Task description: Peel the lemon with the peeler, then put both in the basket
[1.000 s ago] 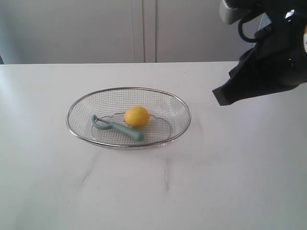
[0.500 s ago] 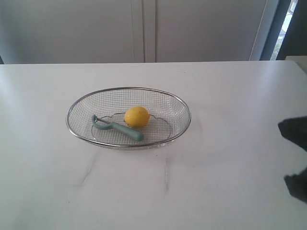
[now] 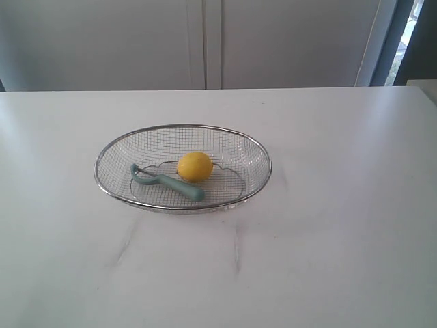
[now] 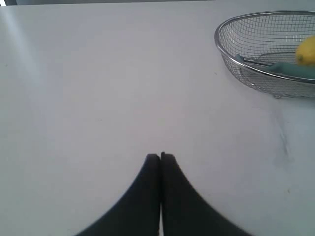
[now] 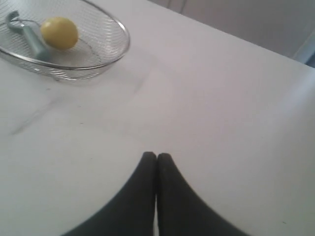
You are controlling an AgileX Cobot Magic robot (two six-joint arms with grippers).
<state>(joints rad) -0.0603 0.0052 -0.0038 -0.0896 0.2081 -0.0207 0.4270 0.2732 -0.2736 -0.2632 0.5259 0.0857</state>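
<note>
The lemon (image 3: 194, 166) and peeler (image 3: 168, 182) lie side by side in the basket (image 3: 183, 128). The left pincer (image 4: 160, 157) and right pincer (image 5: 156, 156) are pressed shut on nothing, well away from the basket. I'd guess a bump to the basket could roll the lemon. The dark arm seen beside the basket a second ago has gone.

Things on view, counted
One basket (image 3: 183, 126), one lemon (image 3: 194, 166), one peeler (image 3: 176, 183), one table (image 3: 328, 239), one left gripper (image 4: 160, 156), one right gripper (image 5: 157, 155).
</note>
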